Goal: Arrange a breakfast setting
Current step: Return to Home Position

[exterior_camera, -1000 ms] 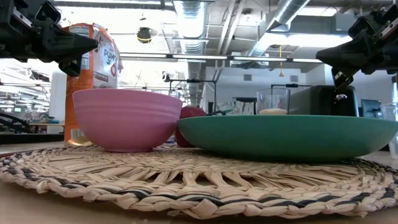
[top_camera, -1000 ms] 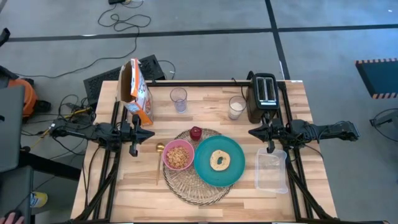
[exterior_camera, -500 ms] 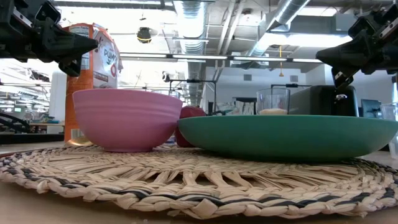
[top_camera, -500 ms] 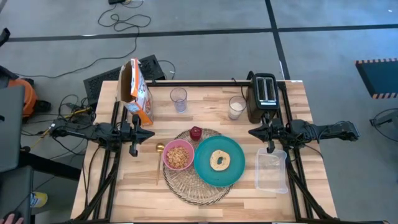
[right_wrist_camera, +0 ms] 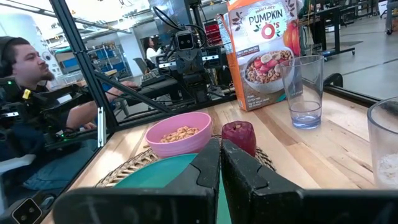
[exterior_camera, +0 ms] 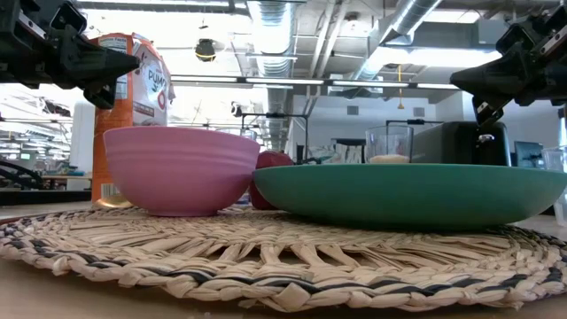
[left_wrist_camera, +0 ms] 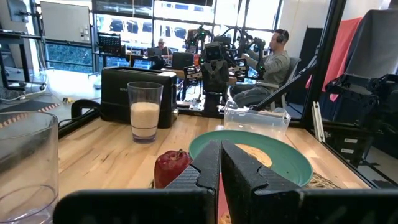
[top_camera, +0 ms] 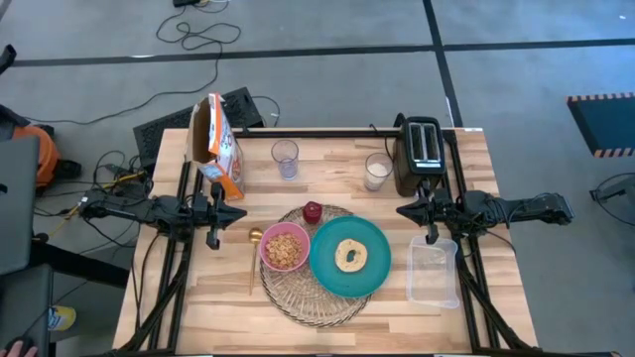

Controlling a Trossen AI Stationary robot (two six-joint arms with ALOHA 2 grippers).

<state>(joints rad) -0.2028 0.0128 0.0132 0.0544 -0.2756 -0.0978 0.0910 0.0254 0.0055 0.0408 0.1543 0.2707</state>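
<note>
A round woven wicker mat [top_camera: 298,290] lies at the table's middle front. On it stand a small pink bowl [top_camera: 284,247] of cereal and a larger teal plate [top_camera: 375,270] bearing a bread ring [top_camera: 350,255]. A dark-red fruit [top_camera: 313,211] sits at the mat's far edge. A gold spoon [top_camera: 253,253] lies on the table left of the bowl. My left gripper [top_camera: 241,212] hovers shut left of the mat, touching nothing. My right gripper [top_camera: 401,210] hovers shut right of the plate, also touching nothing.
A cereal box [top_camera: 216,144] stands at the far left, an empty glass [top_camera: 285,157] and a glass of milk [top_camera: 376,171] at the back, a black toaster [top_camera: 421,151] at the far right. A clear plastic tub [top_camera: 434,271] lies right of the plate. People sit beyond the table.
</note>
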